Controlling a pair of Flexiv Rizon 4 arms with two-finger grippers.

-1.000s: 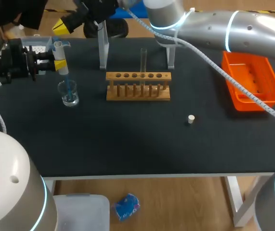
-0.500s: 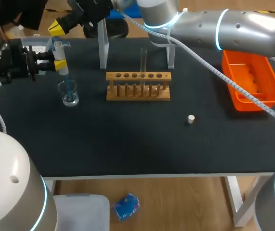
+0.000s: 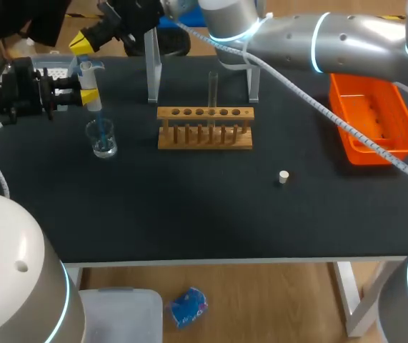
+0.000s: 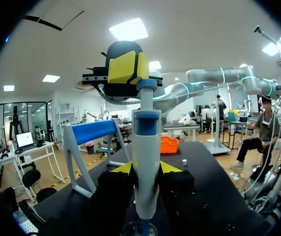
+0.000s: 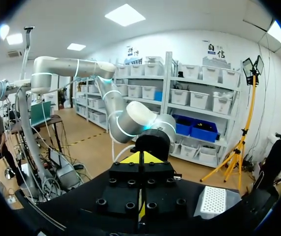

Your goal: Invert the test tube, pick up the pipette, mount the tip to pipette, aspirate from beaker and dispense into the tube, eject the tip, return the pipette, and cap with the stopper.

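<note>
We find passage across the table's (image 3: 189, 221) front, past one stopper (image 3: 283, 177); rack (image 3: 205, 130), pipette (image 3: 87, 73) and beaker (image 3: 103, 143) block the back.

The head view looks down from above and behind on the table (image 3: 189, 214). The left wrist view sits close behind the left gripper (image 4: 145, 169) and pipette (image 4: 145, 142), facing the table's right edge; both show the orange bin (image 4: 169, 146). The right wrist view looks level over the right gripper (image 5: 140, 158) past the far-left corner.

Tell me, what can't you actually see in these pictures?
- Liquid level in the beaker: too small in the head view, cut off by the edge in the left wrist view.
- Contents of the test tube: clear glass, too small in the head view.
- The pipette in the right wrist view: hidden behind the right gripper.
</note>
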